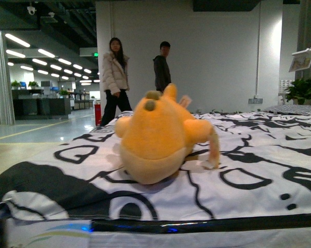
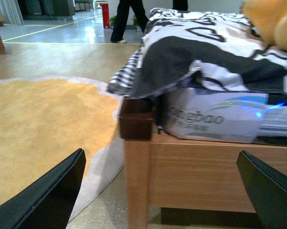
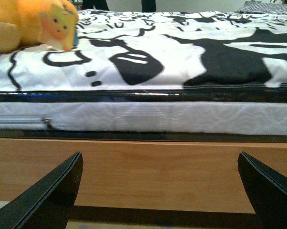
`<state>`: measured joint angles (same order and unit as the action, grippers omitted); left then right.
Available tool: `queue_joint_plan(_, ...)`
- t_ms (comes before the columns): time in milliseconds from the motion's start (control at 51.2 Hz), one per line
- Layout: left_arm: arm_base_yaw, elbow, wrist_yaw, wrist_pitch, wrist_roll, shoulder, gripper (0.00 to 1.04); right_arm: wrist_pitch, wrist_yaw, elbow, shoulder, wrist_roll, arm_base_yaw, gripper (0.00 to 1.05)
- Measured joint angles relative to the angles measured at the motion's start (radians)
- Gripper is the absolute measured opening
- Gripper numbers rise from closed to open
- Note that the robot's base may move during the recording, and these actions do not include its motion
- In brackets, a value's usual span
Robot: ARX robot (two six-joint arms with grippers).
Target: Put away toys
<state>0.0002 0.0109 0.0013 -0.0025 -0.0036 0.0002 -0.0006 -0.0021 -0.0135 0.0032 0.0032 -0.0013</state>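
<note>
Near mattress edge (image 3: 143,117) plush toy (image 1: 155,139) lies on quilt (image 1: 259,170); left fingers (image 2: 43,200) wide, empty; right fingers (image 3: 43,195) likewise.

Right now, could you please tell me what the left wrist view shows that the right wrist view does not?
Left wrist only: the yellow rug, the bed's corner post and a person's legs. Right wrist only: the mattress zipper. Both: the plush toy on the black-and-white bedspread, the wooden bed frame, and each arm's own open gripper, the left gripper and the right gripper.
</note>
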Motion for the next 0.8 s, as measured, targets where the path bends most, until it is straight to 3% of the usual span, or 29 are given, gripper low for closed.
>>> queue_joint_plan(566, -0.001, -0.001, -0.003, -0.001, -0.001, 0.000, 0.99, -0.001, -0.004, 0.000, 0.000, 0.000, -0.001, 0.98)
queue_joint_plan(605, -0.001, -0.001, -0.003, -0.001, -0.001, 0.000, 0.99, -0.010, -0.125, -0.006, 0.024, 0.032, -0.036, 0.98)
queue_joint_plan(664, -0.001, -0.001, -0.002, -0.001, -0.001, 0.000, 0.99, 0.073, -0.429, -0.031, 0.177, 0.125, -0.164, 0.98)
queue_joint_plan(722, -0.001, -0.001, -0.002, -0.001, -0.001, 0.000, 0.99, 0.177, -0.509, -0.065, 0.303, 0.161, -0.197, 0.98)
queue_joint_plan(800, -0.001, -0.001, -0.002, -0.001, 0.000, 0.000, 0.99, 0.317, -0.481, -0.149, 0.472, 0.179, -0.189, 0.98)
